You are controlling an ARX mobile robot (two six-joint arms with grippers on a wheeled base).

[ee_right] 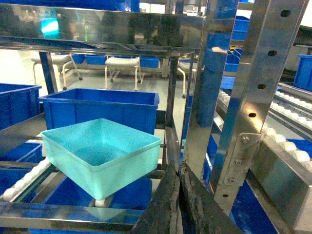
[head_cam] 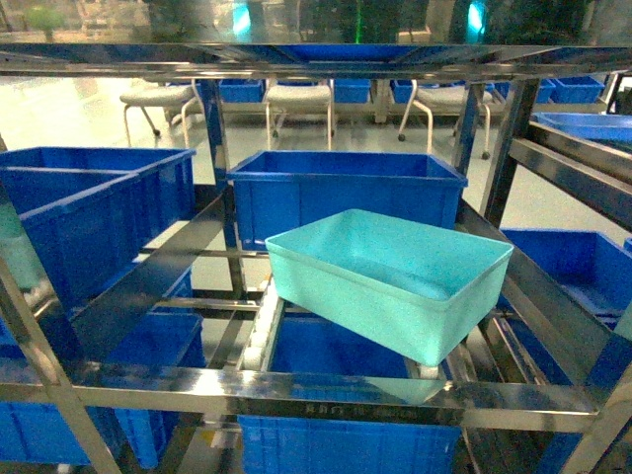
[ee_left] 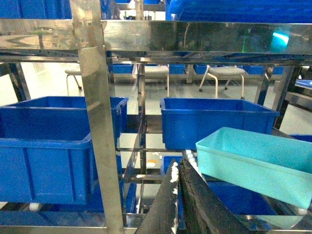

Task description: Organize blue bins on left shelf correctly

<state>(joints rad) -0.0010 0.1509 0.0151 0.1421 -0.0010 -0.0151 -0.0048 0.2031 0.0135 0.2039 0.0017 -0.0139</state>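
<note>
One light turquoise blue bin (head_cam: 395, 281) sits empty and skewed on the roller rails of the left shelf (head_cam: 296, 390), its near right corner over the front beam. The left wrist view has this bin (ee_left: 253, 161) just right of my left gripper (ee_left: 177, 165). That gripper is shut on nothing, in front of the rack beside an upright (ee_left: 95, 122). My right gripper (ee_right: 178, 168) is also shut and empty, and the bin (ee_right: 97, 151) lies to its left, apart from it. Neither gripper shows in the head view.
Royal-blue crates stand behind the bin (head_cam: 346, 197), on the left bay (head_cam: 89, 207), on the right (head_cam: 583, 267) and on the level below (head_cam: 346, 434). Steel uprights (ee_right: 258, 97) stand close to the right gripper. White chairs (head_cam: 296, 99) are beyond the rack.
</note>
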